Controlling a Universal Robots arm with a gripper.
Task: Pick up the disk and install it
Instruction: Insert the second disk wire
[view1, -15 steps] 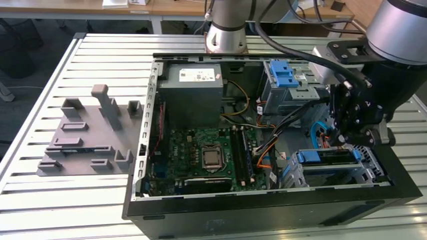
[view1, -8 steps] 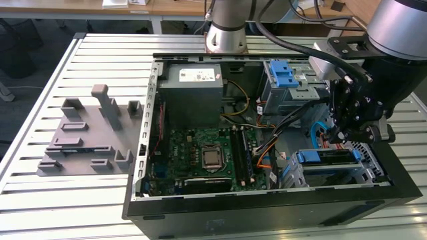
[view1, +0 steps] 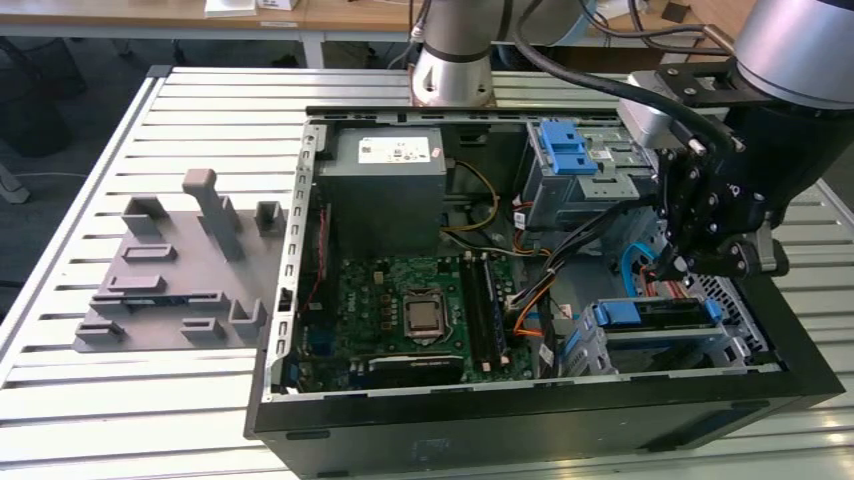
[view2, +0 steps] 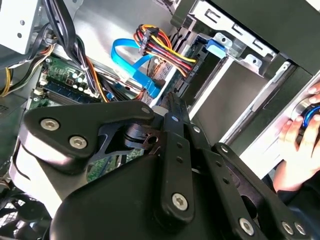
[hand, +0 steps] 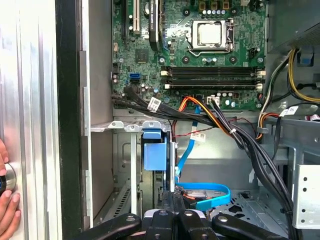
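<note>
I am hovering the black linkage gripper (view1: 694, 262), fingers shut, at twelve o'clock of the blue-framed silver disk (view1: 654, 318); judging it rigid, dense, shock-sensitive, best pinched by carrier edges.

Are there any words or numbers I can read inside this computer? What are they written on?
No text here is clear enough to read.
White sticker on the grey power supply box: it has print, too small to read.
White tags on the black cables in the first wrist view: they have markings, too small to read.
Green motherboard: it has tiny white markings, too blurred to read.
</note>
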